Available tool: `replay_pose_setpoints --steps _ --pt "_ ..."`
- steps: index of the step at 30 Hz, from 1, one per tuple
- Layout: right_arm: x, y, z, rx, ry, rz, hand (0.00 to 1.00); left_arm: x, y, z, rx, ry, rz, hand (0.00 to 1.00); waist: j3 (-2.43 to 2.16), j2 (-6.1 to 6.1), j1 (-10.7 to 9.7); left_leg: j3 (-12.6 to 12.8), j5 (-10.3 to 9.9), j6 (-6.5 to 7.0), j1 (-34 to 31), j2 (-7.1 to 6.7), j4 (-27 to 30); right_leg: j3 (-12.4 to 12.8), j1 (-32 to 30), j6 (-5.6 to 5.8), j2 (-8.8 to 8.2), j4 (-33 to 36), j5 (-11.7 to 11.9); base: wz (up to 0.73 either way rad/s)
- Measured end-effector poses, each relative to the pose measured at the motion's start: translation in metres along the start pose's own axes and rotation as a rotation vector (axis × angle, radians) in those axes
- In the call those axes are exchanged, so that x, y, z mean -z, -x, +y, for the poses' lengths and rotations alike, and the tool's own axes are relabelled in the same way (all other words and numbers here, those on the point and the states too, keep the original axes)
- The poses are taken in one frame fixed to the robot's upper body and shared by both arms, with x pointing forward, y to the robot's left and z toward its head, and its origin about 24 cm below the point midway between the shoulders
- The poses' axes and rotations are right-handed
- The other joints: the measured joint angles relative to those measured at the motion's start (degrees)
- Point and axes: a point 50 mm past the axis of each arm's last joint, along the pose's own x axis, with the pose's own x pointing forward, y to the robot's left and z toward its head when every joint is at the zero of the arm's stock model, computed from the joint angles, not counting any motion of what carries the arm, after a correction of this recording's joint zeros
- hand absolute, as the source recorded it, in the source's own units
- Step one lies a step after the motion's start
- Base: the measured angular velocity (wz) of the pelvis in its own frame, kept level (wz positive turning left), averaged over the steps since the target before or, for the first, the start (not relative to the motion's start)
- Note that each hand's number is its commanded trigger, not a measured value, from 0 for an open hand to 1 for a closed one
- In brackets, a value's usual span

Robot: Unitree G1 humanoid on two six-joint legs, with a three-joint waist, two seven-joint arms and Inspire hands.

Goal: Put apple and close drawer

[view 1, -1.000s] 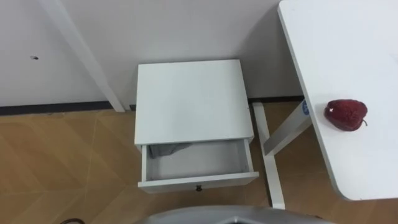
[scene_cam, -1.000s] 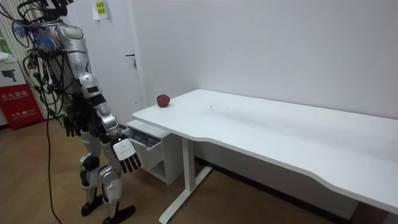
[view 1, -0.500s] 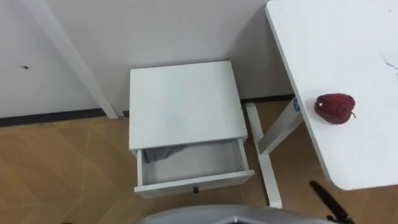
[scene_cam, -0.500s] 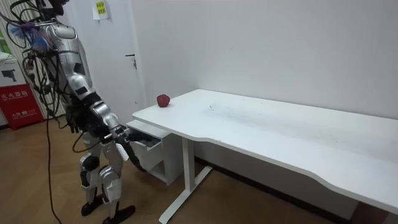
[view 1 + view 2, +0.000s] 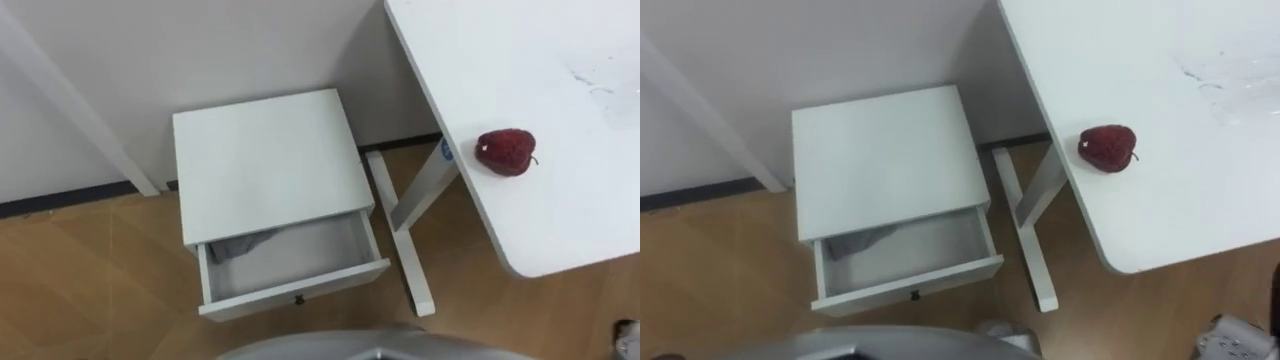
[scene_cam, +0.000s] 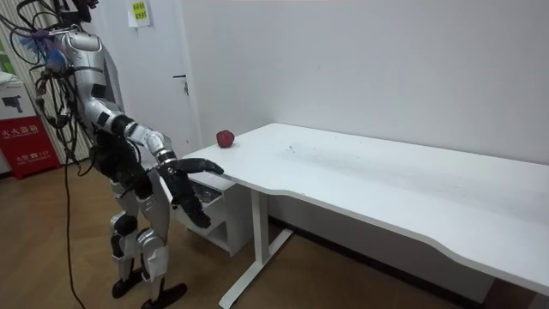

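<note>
A dark red apple point(image 5: 505, 152) lies on the white table point(image 5: 560, 220), close to its left edge. Left of the table stands a low white cabinet point(image 5: 268, 160) with its drawer point(image 5: 292, 288) pulled open. A grey cloth point(image 5: 240, 246) lies in the drawer's back left corner. In the room view I stand at the table's end, in front of the cabinet. My right hand point(image 6: 190, 165) is raised forward at the height of the table edge, fingers straight, short of the apple point(image 6: 225, 138) and holding nothing. Its back point(image 5: 1238, 338) shows below the table's near edge. My left hand point(image 6: 101, 167) hangs by my hip.
The cabinet stands against the white wall, with a slanted white post point(image 5: 70, 105) to its left. The table's white leg and foot point(image 5: 405, 245) stand right beside the drawer. Wooden floor point(image 5: 90, 290) lies open to the left of the cabinet.
My right arm has swung up and forward from beside my thigh to table-edge height. The eye views have shifted, so the camera moved. Apple and drawer have stayed put.
</note>
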Motion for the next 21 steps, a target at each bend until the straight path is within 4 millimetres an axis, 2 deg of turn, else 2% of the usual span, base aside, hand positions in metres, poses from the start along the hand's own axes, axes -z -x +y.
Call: replay_pose_setpoints --steps 4,7,11,14,16,18,21 --pt "-0.018 0.017 0.031 -0.076 0.015 -0.116 0.0 0.003 0.0 -0.001 0.004 -0.012 0.005 0.0 0.04 0.42 -0.15 0.04 0.0 0.0 -0.3 0.0 -0.06 0.0 -0.47 -0.04 0.0 0.14 -0.02 0.0" --pt "-0.035 0.039 0.059 -0.151 0.045 -0.271 0.0 0.002 0.0 -0.001 0.006 -0.016 0.002 0.0 0.02 0.62 0.26 0.03 0.01 0.0 -0.87 -0.01 -0.07 -0.07 -1.03 -0.04 0.0 0.03 -0.02 0.0" --pt "-0.045 0.058 0.085 -0.225 0.159 -0.483 0.0 0.0 0.001 -0.006 0.024 -0.051 -0.01 0.0 0.08 0.52 1.33 0.25 0.01 0.0 -1.02 -0.03 -0.12 0.16 -1.35 -0.04 0.04 0.16 -0.02 -0.02" --pt "-0.042 0.082 0.106 -0.354 0.261 -0.631 0.0 -0.005 0.001 -0.012 0.05 -0.088 -0.032 0.0 0.18 0.54 1.8 0.23 0.02 0.0 -1.02 -0.02 -0.18 0.08 -1.35 -0.04 0.04 0.13 -0.02 0.0" --pt "-0.035 0.096 0.117 -0.466 0.343 -0.704 0.0 -0.014 0.001 -0.016 0.071 -0.096 -0.057 0.0 0.27 0.28 3.1 0.24 0.02 0.0 -0.99 0.0 -0.19 0.08 -1.34 -0.04 0.05 0.13 -0.02 0.0" --pt "-0.025 0.103 0.123 -0.539 0.413 -0.73 0.0 -0.017 0.001 -0.018 0.081 -0.104 -0.067 0.0 0.18 0.07 3.97 0.24 0.03 -0.01 -0.76 0.04 -0.19 0.02 -1.18 -0.06 0.06 0.13 -0.01 0.0" --pt "-0.013 0.111 0.13 -0.624 0.508 -0.766 0.0 -0.017 0.001 -0.021 0.095 -0.122 -0.071 0.0 0.45 -0.35 4.98 0.2 0.03 -0.01 -0.79 0.1 -0.16 -0.19 -1.4 -0.13 0.05 0.15 0.04 0.0"
